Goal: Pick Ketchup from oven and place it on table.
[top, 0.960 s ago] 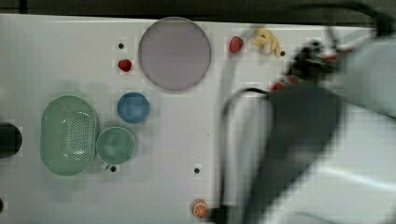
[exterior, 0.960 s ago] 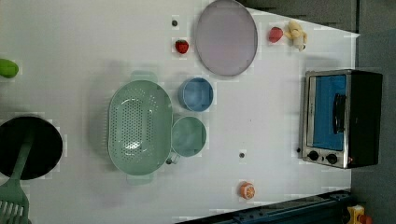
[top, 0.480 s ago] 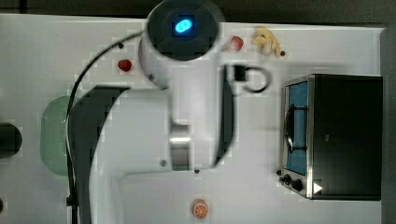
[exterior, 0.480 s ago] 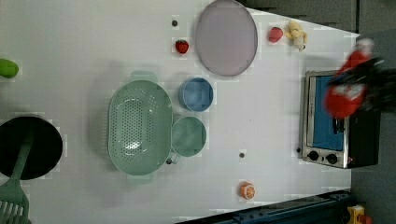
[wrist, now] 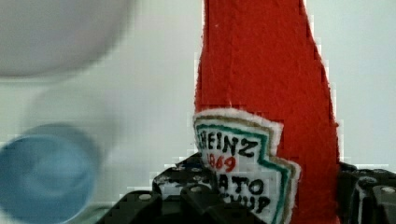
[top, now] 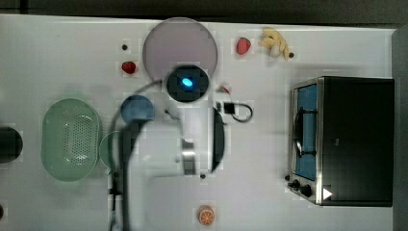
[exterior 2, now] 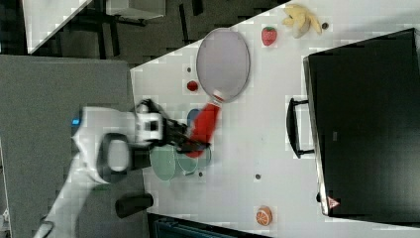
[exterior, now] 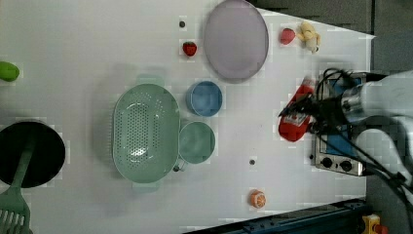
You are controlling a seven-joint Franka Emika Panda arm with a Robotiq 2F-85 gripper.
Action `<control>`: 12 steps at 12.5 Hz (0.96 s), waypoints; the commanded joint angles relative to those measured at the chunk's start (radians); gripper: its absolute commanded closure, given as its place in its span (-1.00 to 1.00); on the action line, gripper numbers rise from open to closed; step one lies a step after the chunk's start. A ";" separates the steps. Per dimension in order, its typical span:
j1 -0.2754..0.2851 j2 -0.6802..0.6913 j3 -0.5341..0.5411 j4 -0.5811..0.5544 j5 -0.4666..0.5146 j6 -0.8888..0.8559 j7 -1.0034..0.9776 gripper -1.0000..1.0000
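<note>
**Handling.** One ketchup bottle [wrist: 261, 93] is out of the oven [top: 356, 139] and gripped in the claw [wrist: 275, 198]. The black fingers [wrist: 187, 191] stand fairly wide and press the bottle's lower body from both sides, level with the label. In the left view the bottle sits right of centre, just left of the oven front. In the right view it sits left of centre, lying at a slant with its white cap pointing at the lower rim of the plate. Its base is clear of the tabletop [exterior: 73, 39].

The wrist view shows a fuzzy red surface and a label with a stitched-looking edge. The bottle is therefore judged to be light, soft, somewhat yielding, neither slippery nor fragile. The broad lower body is the better place to hold it, since the neck tapers and would probably slide out of a grip. A soft body may bulge, so it could stand unsteadily when set down.

**Count, left view, left to right.**
- one green fruit [exterior: 7, 71]
- one black pan [exterior: 39, 156]
- one green spatula [exterior: 14, 202]
- one pale green colander [exterior: 146, 131]
- one green cup [exterior: 197, 142]
- one blue bowl [exterior: 204, 98]
- one grey-lilac plate [exterior: 235, 40]
- one orange half [exterior: 257, 199]
- two strawberries, the first [exterior: 189, 48] left of the plate and the second [exterior: 287, 35] right of it
- one bunch of bananas [exterior: 309, 35]
- one ketchup bottle
- one oven
- one arm carrying one claw
</note>
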 commanded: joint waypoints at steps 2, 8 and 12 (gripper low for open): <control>-0.043 0.057 -0.052 -0.070 -0.005 0.179 0.024 -0.29; -0.040 0.197 -0.052 -0.163 -0.005 0.508 0.028 -0.58; -0.039 0.175 -0.049 -0.170 -0.005 0.519 0.029 -1.00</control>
